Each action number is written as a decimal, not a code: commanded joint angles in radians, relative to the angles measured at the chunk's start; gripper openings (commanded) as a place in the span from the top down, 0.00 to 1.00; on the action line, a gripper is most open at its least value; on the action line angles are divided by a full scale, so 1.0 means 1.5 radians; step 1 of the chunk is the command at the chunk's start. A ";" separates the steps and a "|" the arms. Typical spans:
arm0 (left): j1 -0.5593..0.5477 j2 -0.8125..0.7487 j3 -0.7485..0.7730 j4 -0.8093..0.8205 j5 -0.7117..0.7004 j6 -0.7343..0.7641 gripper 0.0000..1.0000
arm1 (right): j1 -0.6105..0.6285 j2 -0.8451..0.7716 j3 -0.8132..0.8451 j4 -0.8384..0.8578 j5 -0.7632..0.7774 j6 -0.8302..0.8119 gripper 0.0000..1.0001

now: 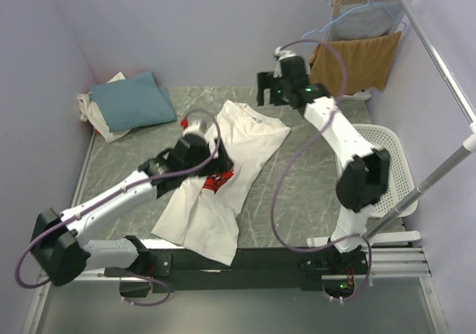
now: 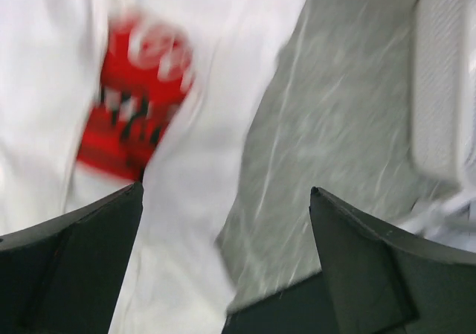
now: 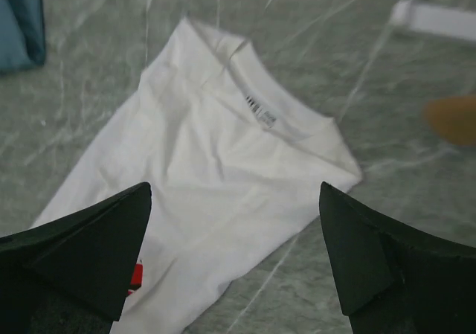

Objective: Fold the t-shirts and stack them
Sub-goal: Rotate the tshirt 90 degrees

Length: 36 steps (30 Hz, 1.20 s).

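I have the grey marbled table (image 1: pixel 305 193) in full view from above, and across its middle lies the white t-shirt (image 1: pixel 245 137). It is a long narrowed strip that runs on a slant, with its neck toward the far side and its hem close to the near edge by the arm bases. The sides look to be turned in already, so I judge the crosswise fold is what remains. At the far left corner the teal t-shirt (image 1: pixel 130 102) sits folded on top of the off-white t-shirt (image 1: pixel 100 126), well apart from the one I am working. The left gripper (image 2: pixel 227 193) hangs over the shirt's middle with its jaws spread wide and nothing between them. Its wrist view is blurred. The right gripper (image 3: pixel 234 189) is poised above the neck end, also wide open and empty. My main worry is a shallow pinch. If either hand catches only the top layer, the turned-in sides could slide open when I lift. The hem could also drag off the near edge if I pull toward myself. The red print (image 2: pixel 137 103) is partly tucked under a fold, so I can't use it to judge whether the shirt lies square. I also can't tell how many layers are at the collar (image 3: pixel 245 74) near its small label (image 3: pixel 260 112).
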<state>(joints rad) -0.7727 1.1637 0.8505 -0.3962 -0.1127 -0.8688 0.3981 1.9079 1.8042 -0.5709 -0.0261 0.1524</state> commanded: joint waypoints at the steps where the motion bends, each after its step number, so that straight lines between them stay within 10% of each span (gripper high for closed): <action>1: 0.060 0.116 0.163 0.069 -0.070 0.165 0.01 | -0.002 -0.106 -0.083 0.021 0.128 0.045 0.00; 14: 0.161 0.667 0.652 0.158 0.327 0.307 0.00 | 0.039 -0.353 -0.513 0.085 0.000 0.175 0.00; 36: 0.272 1.029 0.965 0.104 0.494 0.285 0.00 | 0.397 -0.167 -0.469 0.168 -0.199 0.270 0.00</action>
<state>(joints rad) -0.4015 2.6514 2.2772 -0.2111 0.6514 -0.4541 0.9268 1.6234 1.0370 -0.3553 -0.2745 0.5247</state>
